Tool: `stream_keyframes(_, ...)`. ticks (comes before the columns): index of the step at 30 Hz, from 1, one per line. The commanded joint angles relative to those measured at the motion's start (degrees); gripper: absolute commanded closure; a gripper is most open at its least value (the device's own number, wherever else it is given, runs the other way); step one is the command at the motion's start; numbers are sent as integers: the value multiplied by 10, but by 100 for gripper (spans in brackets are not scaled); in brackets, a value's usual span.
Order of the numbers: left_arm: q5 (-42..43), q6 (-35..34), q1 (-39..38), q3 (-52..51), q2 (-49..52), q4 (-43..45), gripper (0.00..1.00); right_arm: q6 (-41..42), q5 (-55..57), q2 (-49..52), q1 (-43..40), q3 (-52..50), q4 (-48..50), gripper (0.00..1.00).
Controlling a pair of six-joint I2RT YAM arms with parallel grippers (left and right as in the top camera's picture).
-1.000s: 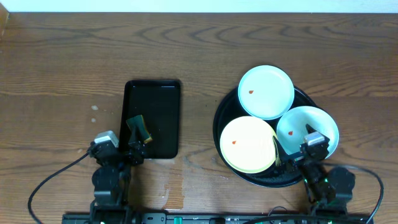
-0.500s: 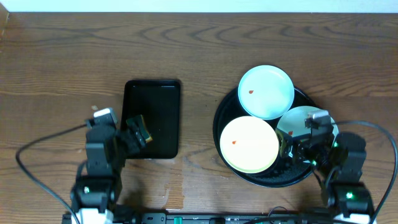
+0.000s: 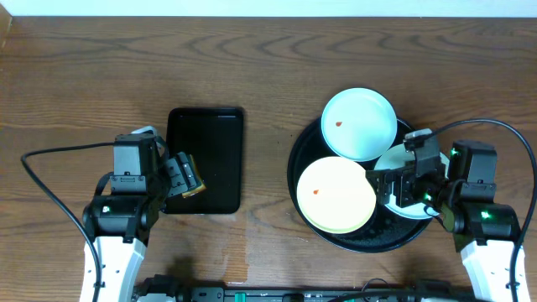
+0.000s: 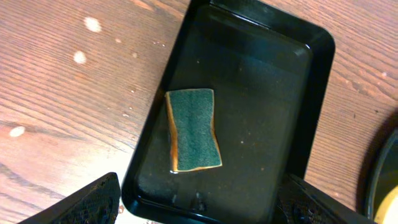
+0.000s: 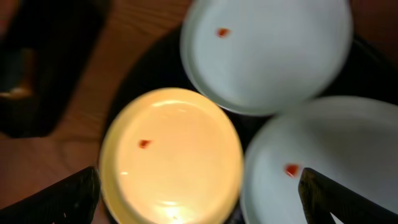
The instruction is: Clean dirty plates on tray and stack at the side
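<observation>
On round black tray (image 3: 361,241): three glossy plates (image 3: 336,195), red-spotted; left hand (image 4: 199,208), right hand (image 5: 199,200) spread.

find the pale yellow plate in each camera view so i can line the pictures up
overhead: the pale yellow plate lies in the lower left part of the round black tray.
left wrist: only a thin yellow sliver shows, at the bottom right corner.
right wrist: it sits lower left of centre, with a red spot on it.
shared landmark: the round black tray's rim, beside the plate in all three views.
</observation>
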Motion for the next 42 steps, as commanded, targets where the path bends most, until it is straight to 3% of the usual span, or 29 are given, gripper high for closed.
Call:
stream_keyframes(1, 19, 1, -1, 14, 1, -2, 17, 1, -61, 4, 2, 14, 7, 1)
stream_keyframes(10, 21, -24, -1, 14, 19, 11, 17, 19, -14, 38, 21, 14, -5, 1)
stream_keyframes(26, 50, -51, -1, 14, 190, -12, 18, 94, 141, 115, 128, 14, -29, 1)
stream_keyframes(32, 50, -52, -1, 13, 241, -9, 22, 99, 125, 118, 130, 14, -14, 1)
stream_keyframes(42, 49, -51, -1, 13, 308, 69, 30, 99, 76, 118, 130, 14, 26, 1)
